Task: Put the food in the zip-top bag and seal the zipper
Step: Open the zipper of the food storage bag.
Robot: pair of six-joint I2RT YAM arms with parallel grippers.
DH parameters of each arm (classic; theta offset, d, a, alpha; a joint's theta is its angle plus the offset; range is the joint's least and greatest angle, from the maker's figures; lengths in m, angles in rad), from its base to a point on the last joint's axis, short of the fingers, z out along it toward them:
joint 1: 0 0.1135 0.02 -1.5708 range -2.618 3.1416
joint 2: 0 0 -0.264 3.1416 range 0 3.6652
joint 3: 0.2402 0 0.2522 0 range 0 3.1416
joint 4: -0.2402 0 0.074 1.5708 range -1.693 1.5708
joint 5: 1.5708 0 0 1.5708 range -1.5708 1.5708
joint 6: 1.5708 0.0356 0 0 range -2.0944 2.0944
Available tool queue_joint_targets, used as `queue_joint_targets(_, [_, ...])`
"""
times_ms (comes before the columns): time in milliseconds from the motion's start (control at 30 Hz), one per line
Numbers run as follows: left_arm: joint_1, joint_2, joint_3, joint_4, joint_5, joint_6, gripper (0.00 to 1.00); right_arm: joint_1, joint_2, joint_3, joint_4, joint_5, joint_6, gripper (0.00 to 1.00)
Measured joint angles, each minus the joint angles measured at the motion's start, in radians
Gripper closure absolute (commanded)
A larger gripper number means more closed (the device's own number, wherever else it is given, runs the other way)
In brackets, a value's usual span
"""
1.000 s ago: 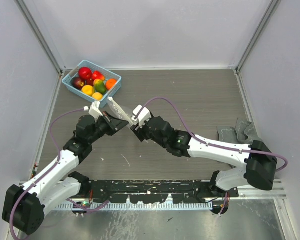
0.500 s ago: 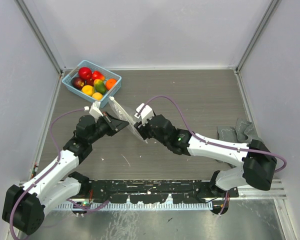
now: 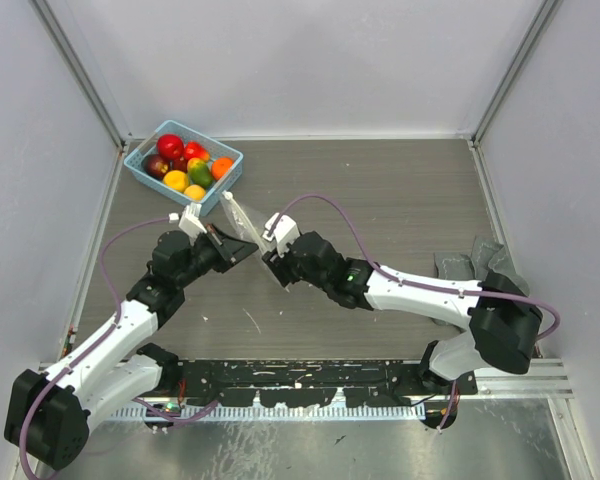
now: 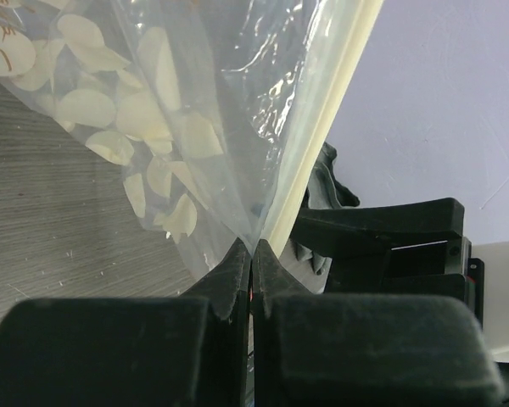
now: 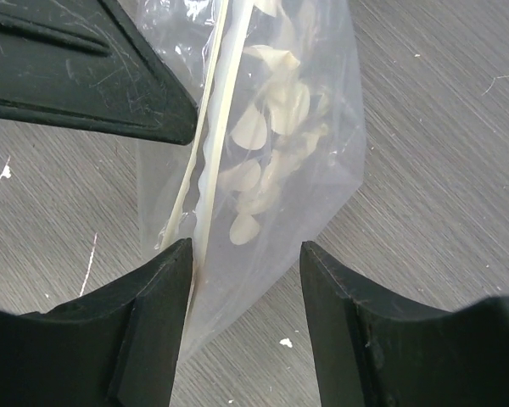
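While the left fingers point(image 4: 236, 273) pinch an edge of the bag point(image 4: 195, 127) tight, right fingers point(image 5: 157, 314) parted astride its zipper point(image 5: 210, 127) edge, fruit point(image 3: 185, 165) in the basket point(image 3: 206, 138).

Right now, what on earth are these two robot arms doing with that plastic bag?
The left gripper is pinched shut on the edge of the clear zip-top bag, holding it up. The right gripper is open, with the bag's lower part between its jaws beside the zipper strip, not clamped on it. The toy fruits all sit in the blue basket in the far left corner; none is in the bag yet.
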Motion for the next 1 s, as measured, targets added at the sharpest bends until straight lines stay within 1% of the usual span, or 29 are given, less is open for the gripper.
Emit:
queue_joint_targets(133, [0.000, 0.000, -0.011, 0.006, 0.000, -0.018, 1.00, 0.000, 0.019, -0.001, 0.018, 0.013, 0.007, 0.44])
queue_joint_targets(267, [0.000, 0.000, -0.021, 0.009, 0.000, -0.024, 1.00, 0.000, 0.037, -0.002, 0.037, 0.048, 0.011, 0.52])
queue_joint_targets(367, [0.000, 0.000, -0.021, 0.009, -0.001, -0.026, 1.00, 0.000, 0.038, -0.012, 0.058, 0.087, 0.011, 0.63])
queue_joint_targets(467, [0.000, -0.003, -0.021, 0.002, -0.010, -0.026, 1.00, 0.000, 0.036, -0.016, 0.078, 0.119, 0.007, 0.76])
queue_joint_targets(533, [0.000, -0.009, -0.021, -0.003, -0.016, -0.027, 0.98, 0.000, 0.031, -0.018, 0.086, 0.136, 0.001, 0.86])
queue_joint_targets(633, [0.000, -0.019, -0.021, -0.005, -0.021, -0.028, 0.94, 0.000, 0.018, -0.018, 0.095, 0.160, -0.011, 0.96])
queue_joint_targets(667, [-0.001, -0.021, -0.021, -0.009, -0.021, -0.028, 0.90, 0.000, 0.013, -0.018, 0.097, 0.167, -0.014, 0.99])
queue_joint_targets(700, [-0.001, -0.023, -0.021, -0.016, -0.022, -0.029, 0.86, 0.000, 0.008, -0.018, 0.100, 0.177, -0.016, 1.00])
queue_joint_targets(767, [-0.002, -0.027, -0.020, -0.043, -0.027, -0.029, 0.76, 0.000, -0.002, -0.018, 0.102, 0.192, -0.023, 1.00])
queue_joint_targets(867, [-0.002, -0.038, -0.019, -0.090, -0.040, -0.032, 0.57, 0.003, -0.016, -0.018, 0.102, 0.221, -0.043, 1.00])
queue_joint_targets(967, [-0.002, -0.058, -0.012, -0.132, -0.053, -0.035, 0.42, 0.013, -0.022, -0.018, 0.102, 0.257, -0.066, 1.00])
queue_joint_targets(1000, [-0.002, -0.063, -0.005, -0.145, -0.056, -0.035, 0.39, 0.020, -0.022, -0.018, 0.102, 0.272, -0.075, 1.00])
